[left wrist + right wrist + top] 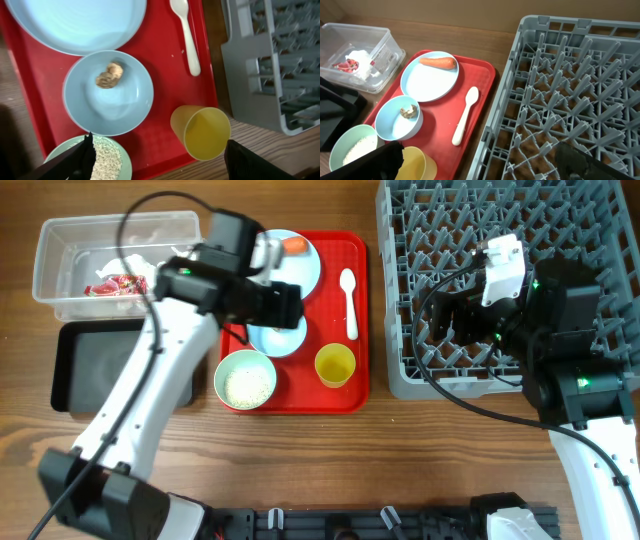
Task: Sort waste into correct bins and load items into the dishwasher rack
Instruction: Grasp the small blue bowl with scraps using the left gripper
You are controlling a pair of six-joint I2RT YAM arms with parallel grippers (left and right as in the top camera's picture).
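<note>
My left gripper is open and empty above the red serving tray, over the small blue bowl holding a brown scrap. The green bowl holds rice. The yellow cup stands upright beside it. The blue plate carries the carrot. The white spoon lies on the tray's right. The clear tub holds the red wrapper and white paper. My right gripper is open and empty over the grey rack.
The black tray lies in front of the tub, with nothing visible in it. The red serving tray sits between the bins and the rack, close to the rack's left wall. Bare wood shows in front.
</note>
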